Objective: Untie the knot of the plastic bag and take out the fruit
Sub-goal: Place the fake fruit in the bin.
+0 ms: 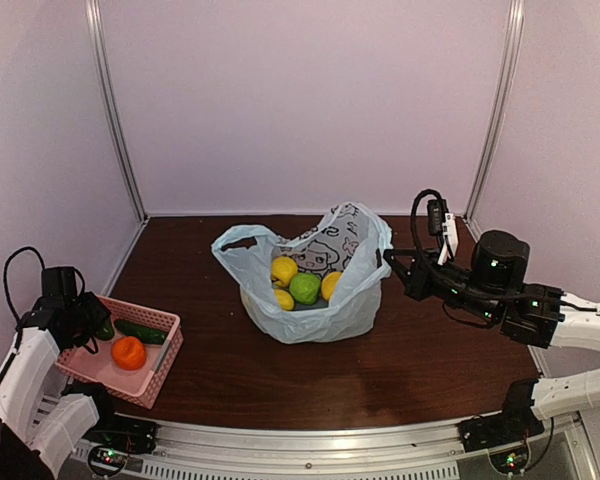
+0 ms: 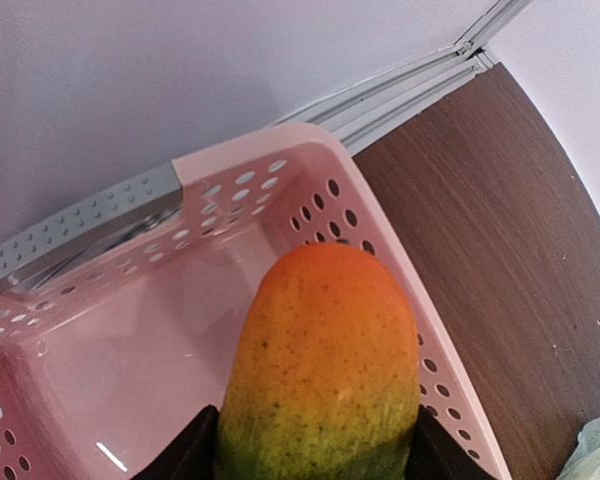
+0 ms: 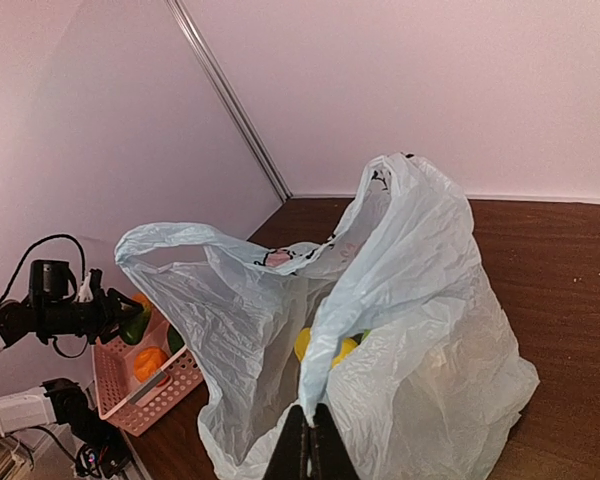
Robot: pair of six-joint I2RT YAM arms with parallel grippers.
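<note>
Left gripper (image 2: 315, 452): fingers clamped either side of a mango (image 2: 320, 370), orange at the tip and green at the gripped end. It hangs over the far-left end of the pink basket (image 2: 242, 205), inside the line of the rim. Whether it touches the floor cannot be told.

Step in hand (judgement): deposit the mango. To do it well:
- lower until the fruit sits below the rim
- aim for the bare pink floor seen under it in the wrist view
- release low so it does not roll or bounce out

Basket contents: one orange fruit (image 1: 128, 352) near the front and a dark cucumber (image 1: 142, 332) lying just behind it.

Centre of table (image 1: 430, 350): plastic bag (image 1: 325, 315) stands open. No knot visible. The left handle loop (image 1: 242, 240) stands free. Inside are yellow fruit (image 1: 283, 269), at least three, around one green fruit (image 1: 304, 288).

Right gripper (image 3: 308, 425): fingers pressed together on a fold of the bag's right rim, holding the mouth up. A firm pinch there would keep the remaining fruit within reach.
</note>
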